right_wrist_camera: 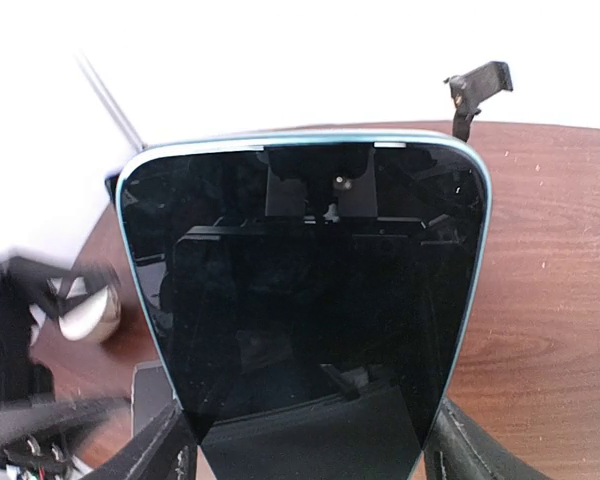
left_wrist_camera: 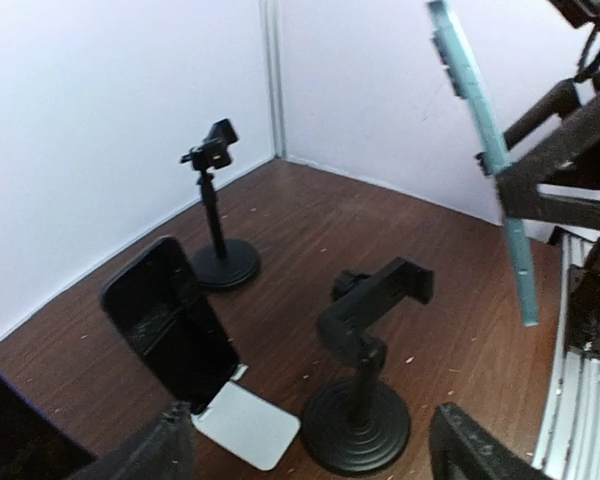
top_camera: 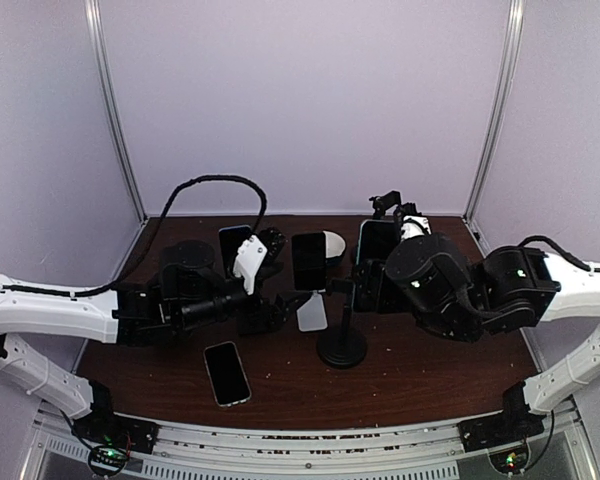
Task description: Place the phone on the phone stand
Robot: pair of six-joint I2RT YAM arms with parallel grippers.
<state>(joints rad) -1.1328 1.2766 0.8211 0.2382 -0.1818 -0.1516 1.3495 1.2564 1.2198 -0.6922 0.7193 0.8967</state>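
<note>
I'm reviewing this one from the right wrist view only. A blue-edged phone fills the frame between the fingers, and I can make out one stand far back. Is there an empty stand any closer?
Observer: Yes. A black clamp stand with a round base sits between the two arms. Its clamp is empty, and it is a little nearer the arm bases than the blue-edged phone.
Operator: Is any phone already on a stand?
Observer: One dark phone leans on a white stand, right beside the black one.
Operator: What about the left gripper?
Observer: The left gripper is open and empty, facing both of those stands.
</note>
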